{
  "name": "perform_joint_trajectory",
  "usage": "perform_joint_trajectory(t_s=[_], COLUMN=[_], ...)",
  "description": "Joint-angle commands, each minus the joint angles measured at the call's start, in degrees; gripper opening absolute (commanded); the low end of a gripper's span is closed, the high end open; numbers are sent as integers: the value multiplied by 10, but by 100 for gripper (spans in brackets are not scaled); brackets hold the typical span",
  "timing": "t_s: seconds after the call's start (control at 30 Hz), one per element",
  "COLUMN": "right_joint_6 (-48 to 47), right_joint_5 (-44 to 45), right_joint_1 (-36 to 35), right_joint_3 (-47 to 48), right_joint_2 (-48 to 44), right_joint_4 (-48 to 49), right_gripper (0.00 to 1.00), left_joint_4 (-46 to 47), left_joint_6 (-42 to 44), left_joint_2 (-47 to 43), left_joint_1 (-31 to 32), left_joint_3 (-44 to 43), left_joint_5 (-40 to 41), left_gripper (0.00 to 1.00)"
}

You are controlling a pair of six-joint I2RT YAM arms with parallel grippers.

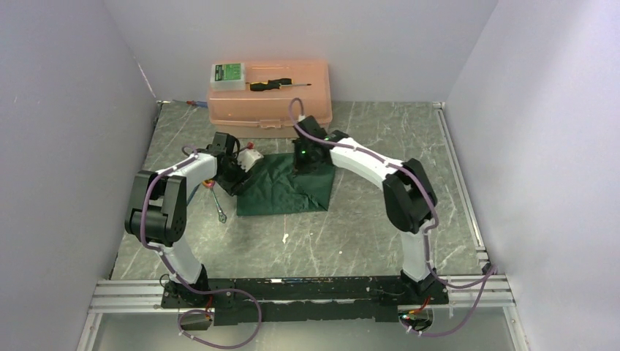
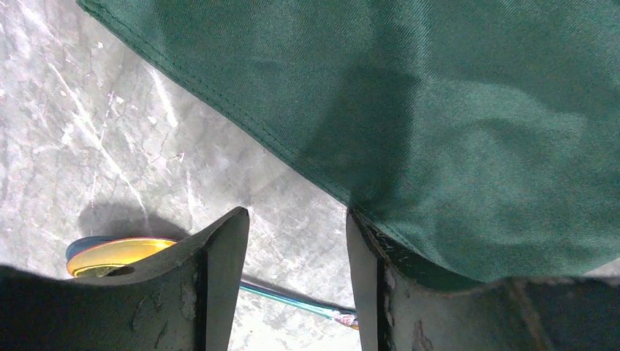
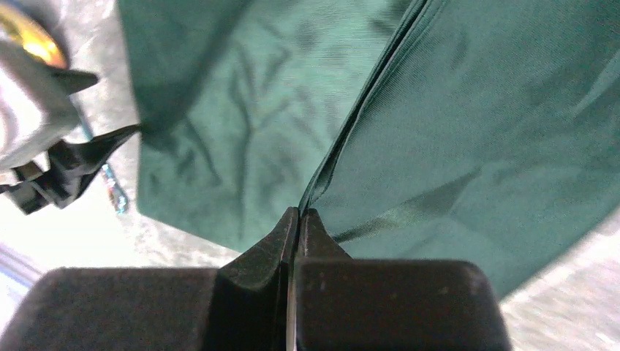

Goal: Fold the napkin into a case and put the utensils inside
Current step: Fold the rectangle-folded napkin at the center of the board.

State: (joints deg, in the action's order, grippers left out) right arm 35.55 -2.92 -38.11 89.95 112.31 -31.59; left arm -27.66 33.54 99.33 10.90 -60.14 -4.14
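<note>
Pale lilac walls close in a grey-green marbled table (image 1: 365, 234), and near its middle, between the two arms, lies the napkin (image 1: 281, 186): dark green, plain, with a slight sheen, spread mostly flat with soft creases and a stitched hem. The coming move seems to turn on that hem. In the left wrist view it runs slantwise ahead of the left gripper (image 2: 296, 219) and ends against the fingertip on the cloth side, while the other fingertip stands over bare table. So the left arm is the nearer one to this free side of the cloth, and its jaws stand apart with nothing between them yet. At the napkin's far side the right gripper (image 3: 298, 216) has its jaws pressed together on the fabric, pinching a doubled edge whose crease runs straight away from the fingertips. I judge this to be the folding step, with the case not yet formed. The utensils are outside the cloth, on the left gripper's outer side: the gold-headed utensil (image 2: 117, 256) lies just behind the outer finger, and its thin teal handle runs toward the arm bases. Beyond both grippers sits an orange plastic box (image 1: 270, 110) with a black-handled screwdriver (image 1: 278, 85) on its lid.
</note>
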Motion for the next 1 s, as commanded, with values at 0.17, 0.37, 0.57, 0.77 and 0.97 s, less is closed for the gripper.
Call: perform_joint_trajectory(t_s=[0.17,0.37,0.57,0.77,0.97], right_joint_6=[-5,-1,-14,-23,-16], right_joint_5=[-106,-138,-162,-184,-196], right_joint_1=[-69,-73,-86,-92,-92], right_joint_3=[112,142,141,78,-2], right_joint_2=[102,137,157,144,123], right_joint_4=[65,96,138,209,265], right_gripper=[0,0,0,0,0], left_joint_4=[-8,-20,-57,-73,-77], left_joint_6=[-36,-47,-84,-128,-173], left_joint_2=[-2,4,4,11,44], left_joint_1=[-16,-21,-35,-64,-86], left_joint_3=[7,-7,-39,-60,-80], left_joint_5=[-45,-51,-83,-107,-107], left_gripper=[56,54,51,48,47])
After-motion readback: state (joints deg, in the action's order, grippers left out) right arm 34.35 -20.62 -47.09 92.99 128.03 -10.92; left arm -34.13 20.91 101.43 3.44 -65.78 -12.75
